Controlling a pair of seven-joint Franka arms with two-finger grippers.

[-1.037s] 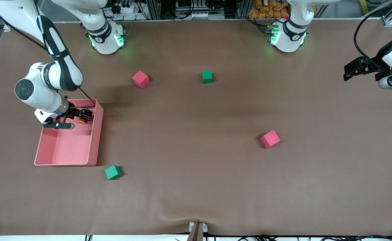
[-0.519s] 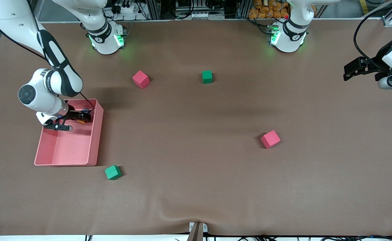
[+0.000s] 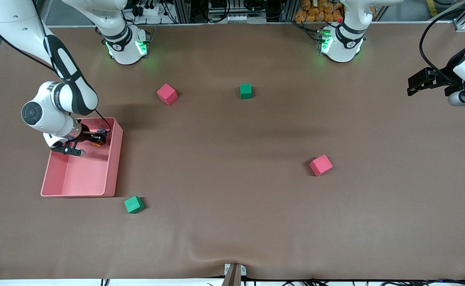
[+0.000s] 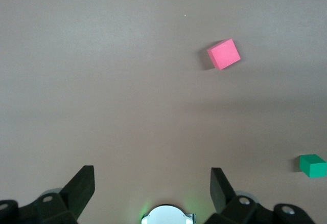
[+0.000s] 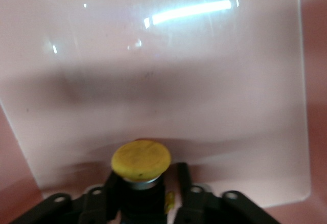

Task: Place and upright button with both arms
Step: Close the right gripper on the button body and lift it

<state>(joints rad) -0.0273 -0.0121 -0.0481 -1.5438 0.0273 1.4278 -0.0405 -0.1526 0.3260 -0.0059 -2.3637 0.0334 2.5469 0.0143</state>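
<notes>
No readable text, labels, brands or numbers on anything in view.

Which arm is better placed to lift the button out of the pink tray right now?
Right. The right gripper is down inside the pink tray, its fingers closing around the button. The left gripper waits open over bare table at the left arm's end, nowhere near the tray.

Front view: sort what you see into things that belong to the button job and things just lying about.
Belongs to the job:
- small push-button with orange round cap and black body, in the pink plastic tray
- right gripper, closing on the button inside the tray
- left gripper, open, waiting above the table's left-arm end

Just lying about:
- two red foam cubes
- two green foam cubes
</notes>
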